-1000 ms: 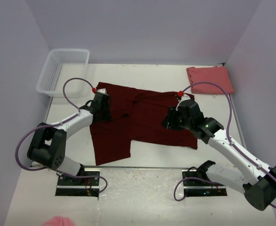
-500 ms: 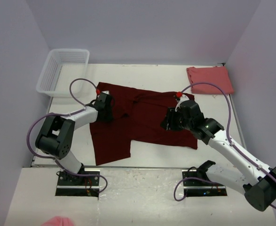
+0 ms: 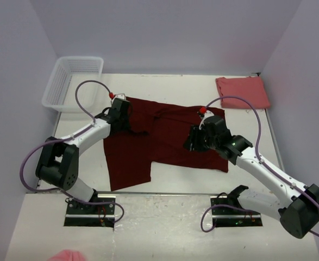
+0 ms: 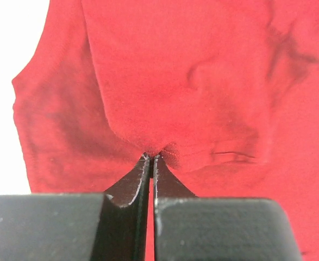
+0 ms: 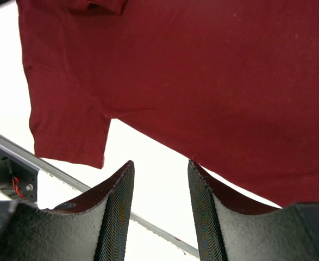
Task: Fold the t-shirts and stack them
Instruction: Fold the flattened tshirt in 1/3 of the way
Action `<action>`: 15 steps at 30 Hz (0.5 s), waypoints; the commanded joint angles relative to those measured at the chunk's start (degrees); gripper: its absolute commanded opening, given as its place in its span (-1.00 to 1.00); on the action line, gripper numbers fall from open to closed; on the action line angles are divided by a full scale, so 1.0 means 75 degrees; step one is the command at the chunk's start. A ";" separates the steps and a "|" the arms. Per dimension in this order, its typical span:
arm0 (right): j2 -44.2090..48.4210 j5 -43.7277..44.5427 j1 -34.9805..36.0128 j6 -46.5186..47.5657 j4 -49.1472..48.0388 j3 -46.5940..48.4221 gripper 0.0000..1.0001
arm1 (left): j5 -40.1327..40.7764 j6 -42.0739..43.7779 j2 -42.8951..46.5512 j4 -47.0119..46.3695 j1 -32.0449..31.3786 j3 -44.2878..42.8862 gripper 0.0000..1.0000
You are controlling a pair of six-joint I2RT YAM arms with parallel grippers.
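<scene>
The dark maroon t-shirt (image 3: 164,136) lies spread and partly folded across the middle of the table. My left gripper (image 3: 120,117) is at its back left part. In the left wrist view the gripper (image 4: 151,157) is shut on a small pinch of the maroon cloth (image 4: 192,76). My right gripper (image 3: 194,142) is over the shirt's right part. In the right wrist view it (image 5: 160,163) is open and empty, with the shirt's hem (image 5: 202,70) at its right fingertip. The salmon pink t-shirt (image 3: 242,91) lies folded at the back right.
A white mesh basket (image 3: 72,81) stands at the back left corner. A metal rail (image 3: 159,193) runs along the table's near edge and also shows in the right wrist view (image 5: 56,171). A pink object (image 3: 67,255) peeks in at the bottom edge.
My left gripper has moved a little toward the back with the maroon cloth pinched in it. My right gripper has shifted slightly left over the shirt.
</scene>
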State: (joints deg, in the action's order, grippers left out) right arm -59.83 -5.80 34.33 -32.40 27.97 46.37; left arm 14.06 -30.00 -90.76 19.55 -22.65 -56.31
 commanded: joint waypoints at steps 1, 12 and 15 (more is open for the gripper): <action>-0.0120 -0.0175 0.0005 0.0055 -0.0342 0.0016 -0.09 | 0.0608 0.0156 0.0523 0.0439 -0.0050 -0.0425 -1.00; -0.0190 -0.0140 0.0005 0.0137 -0.0330 0.0005 -0.09 | 0.1230 0.0144 0.0699 0.0838 0.0032 -0.0320 -1.00; -0.0202 -0.0094 0.0005 0.0137 -0.0342 -0.0042 -0.09 | 0.1359 0.0133 0.0699 0.0850 0.0044 -0.0179 -1.00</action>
State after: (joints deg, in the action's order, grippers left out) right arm -60.82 -5.80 34.33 -32.32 27.31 46.37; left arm 21.37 -29.36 -87.07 25.36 -22.87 -58.06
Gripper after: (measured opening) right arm 0.455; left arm 0.009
